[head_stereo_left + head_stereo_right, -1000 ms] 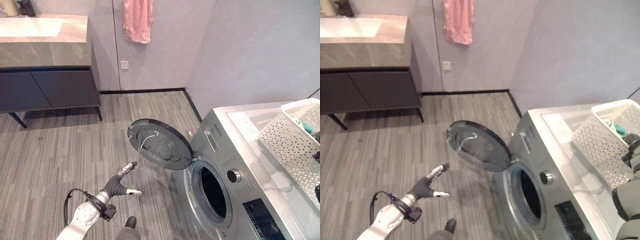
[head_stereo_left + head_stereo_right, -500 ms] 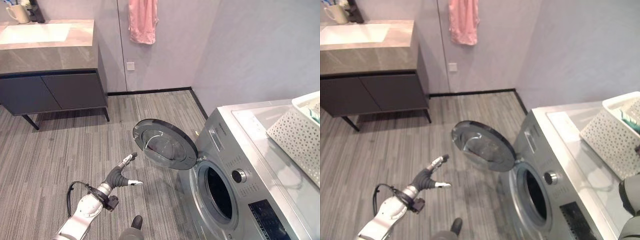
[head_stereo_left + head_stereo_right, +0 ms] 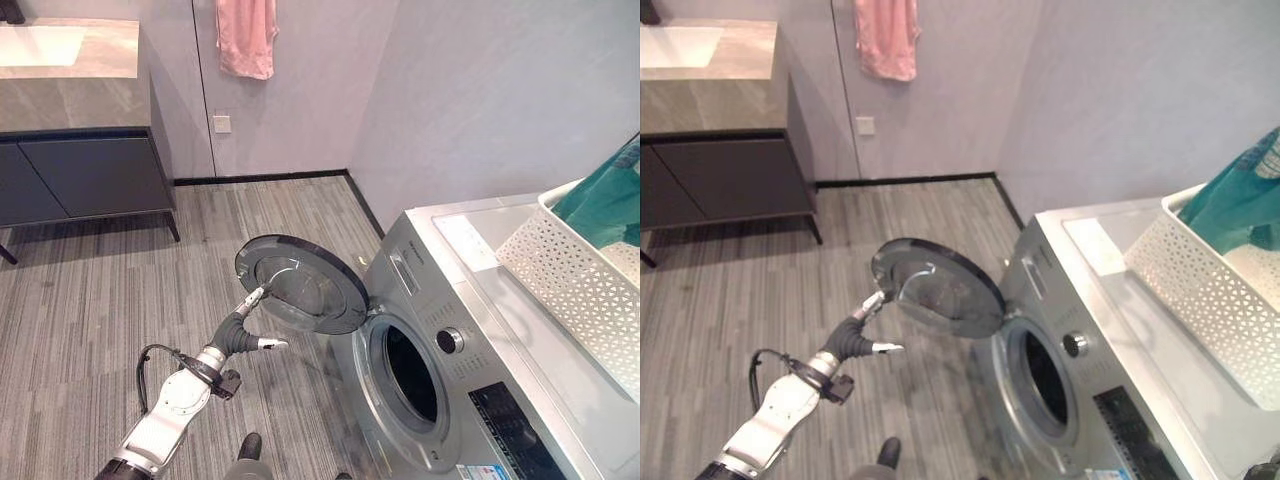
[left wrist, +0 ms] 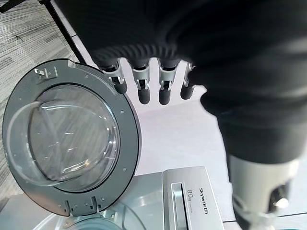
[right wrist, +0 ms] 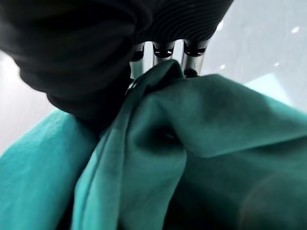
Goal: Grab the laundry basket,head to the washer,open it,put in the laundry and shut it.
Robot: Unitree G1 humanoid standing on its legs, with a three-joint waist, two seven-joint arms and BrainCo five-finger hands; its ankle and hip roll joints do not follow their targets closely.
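The washer [image 3: 470, 370] is standing by the wall with its round door [image 3: 300, 285] swinging wide open to the robot's left. The door's glass bowl is facing up and toward the robot, and the dark hole of the drum [image 3: 410, 372] is showing.

The white laundry basket [image 3: 575, 285] is sitting on top of the washer, at the robot's right. Its long side is running from one side of the washer toward the other. A teal cloth [image 3: 1240, 205] is coming up out of the basket, hanging in a long bunch that is pointing up and down. In the right wrist view the right hand [image 5: 165, 52] is curling its fingers into the teal cloth and gripping it, with the folds bunching up right under the fingers.

The left hand [image 3: 243, 322] is reaching out low over the floor, with its fingers [image 4: 164, 91] straight and spread, holding nothing. The fingertips are just beside the rim of the open door; I cannot tell if they are touching it.

A pink towel [image 3: 246, 35] is hanging on the far wall, next to a dark cabinet [image 3: 85, 170] with a sink top.
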